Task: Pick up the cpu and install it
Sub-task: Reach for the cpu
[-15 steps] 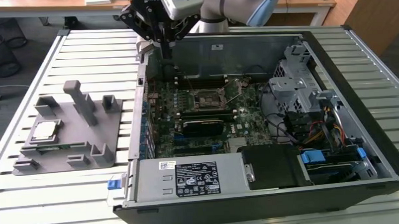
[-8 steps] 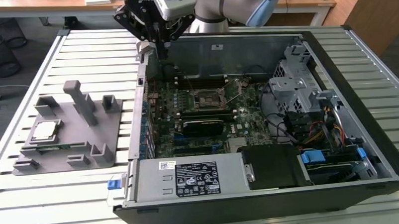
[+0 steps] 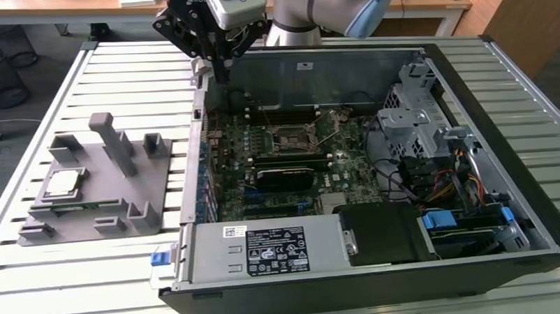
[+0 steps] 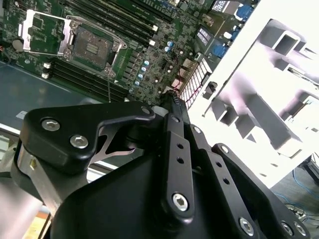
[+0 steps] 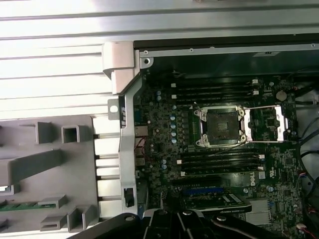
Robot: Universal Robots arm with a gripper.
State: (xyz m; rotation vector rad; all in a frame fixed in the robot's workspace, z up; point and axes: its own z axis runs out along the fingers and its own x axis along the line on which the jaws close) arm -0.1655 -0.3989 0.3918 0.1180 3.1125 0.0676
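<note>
The gripper (image 4: 174, 97), black linkage nearest the wrist lens, looks closed and empty at the exterior view's twelve o'clock, over the case (image 3: 352, 74). The cpu (image 3: 62, 182) lies on the grey tray (image 3: 99, 188) at nine o'clock, well apart. Landing closed would likely shove the chip askew.

Robotics lab or workshop: robot arm (image 3: 322, 12) top centre, opened computer case (image 3: 359, 294) on a slatted metal counter (image 3: 128, 71); wooden desks (image 3: 60, 5) and wire bin (image 3: 2, 72) upper left of the exterior view.
</note>
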